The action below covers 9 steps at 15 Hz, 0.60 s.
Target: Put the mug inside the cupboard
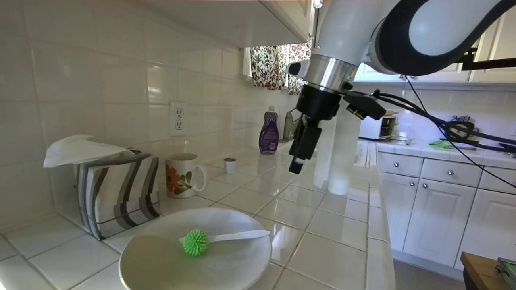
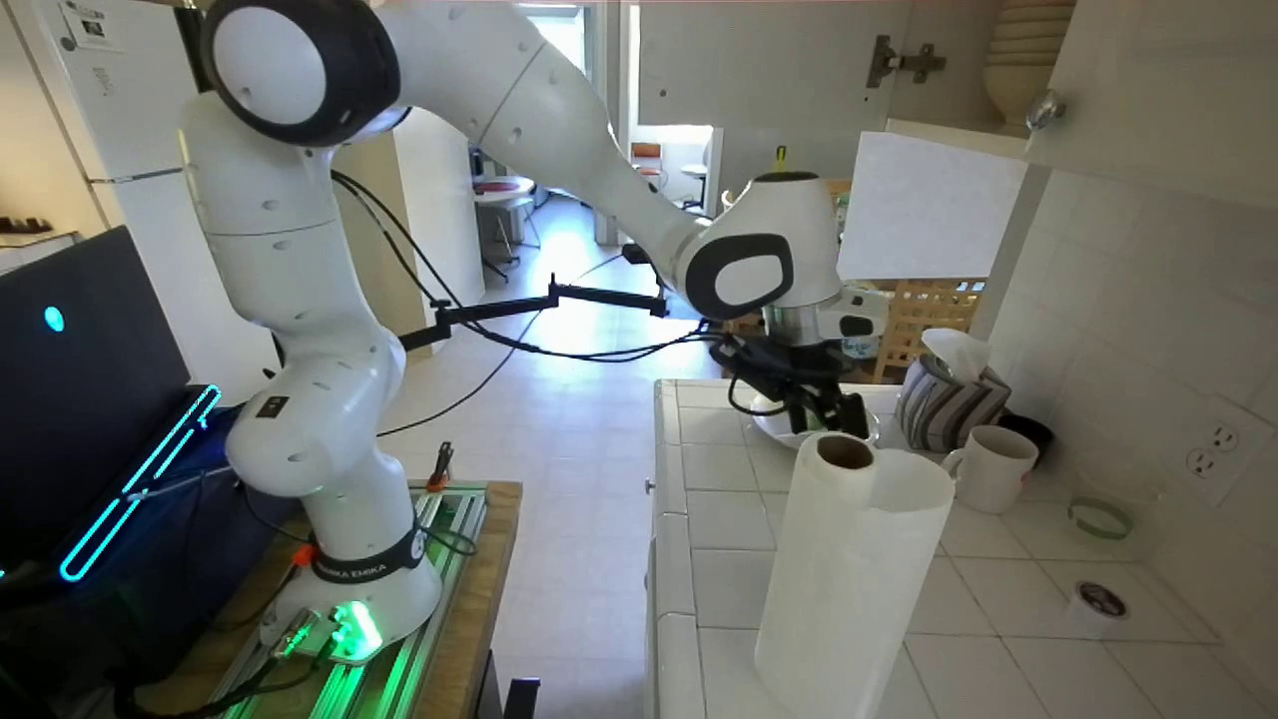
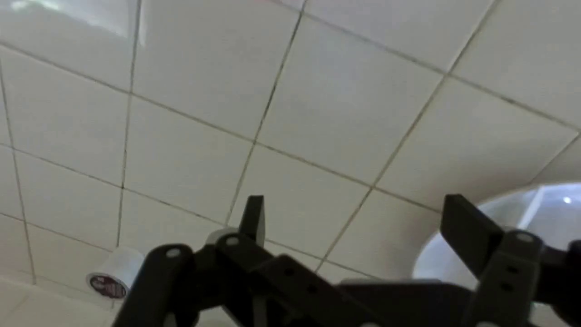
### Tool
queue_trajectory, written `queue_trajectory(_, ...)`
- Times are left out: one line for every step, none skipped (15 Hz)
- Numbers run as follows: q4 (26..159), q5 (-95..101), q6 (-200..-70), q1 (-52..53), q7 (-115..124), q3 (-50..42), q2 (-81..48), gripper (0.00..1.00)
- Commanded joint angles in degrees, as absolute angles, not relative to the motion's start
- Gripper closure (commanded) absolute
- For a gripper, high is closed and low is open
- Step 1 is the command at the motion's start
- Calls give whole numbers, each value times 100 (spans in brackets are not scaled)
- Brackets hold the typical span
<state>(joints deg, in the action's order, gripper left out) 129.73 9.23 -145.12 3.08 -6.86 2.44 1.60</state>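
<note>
Parted jaws hang beside the mug [image 1: 181, 176], clear of it.

The white mug [image 1: 181, 176] stands upright, apart from the fingers [image 1: 306, 141] and off to one side of them; I can make out a red-orange flower and green leaves, the handle on the side nearer the fingers. Higher than them, the cupboard [image 2: 954, 95] has a door swung open.

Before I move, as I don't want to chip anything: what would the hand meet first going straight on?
The hand would probably meet the counter first; the dish lies close beside that line, and depth is hard to judge.
</note>
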Motion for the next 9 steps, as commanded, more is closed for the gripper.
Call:
queue_trajectory(12174,452,-15001,341,-740,306,-690,0)
queue_trajectory(11990,416,-15127,325,-764,323,-885,0)
queue_trajectory(11821,348,-15209,312,-787,344,-1055,0)
queue_trajectory(11659,349,-15328,298,-789,349,-1239,0)
queue_trajectory(11491,284,-15375,284,-843,376,-1404,0)
queue_trajectory(11338,281,-15486,274,-864,391,-1585,0)
queue_trajectory(11192,277,-15571,268,-865,404,-1761,0)
queue_trajectory(11076,286,-15667,262,-857,413,-1921,0)
queue_trajectory(10963,352,-15719,273,-808,395,-2058,0)
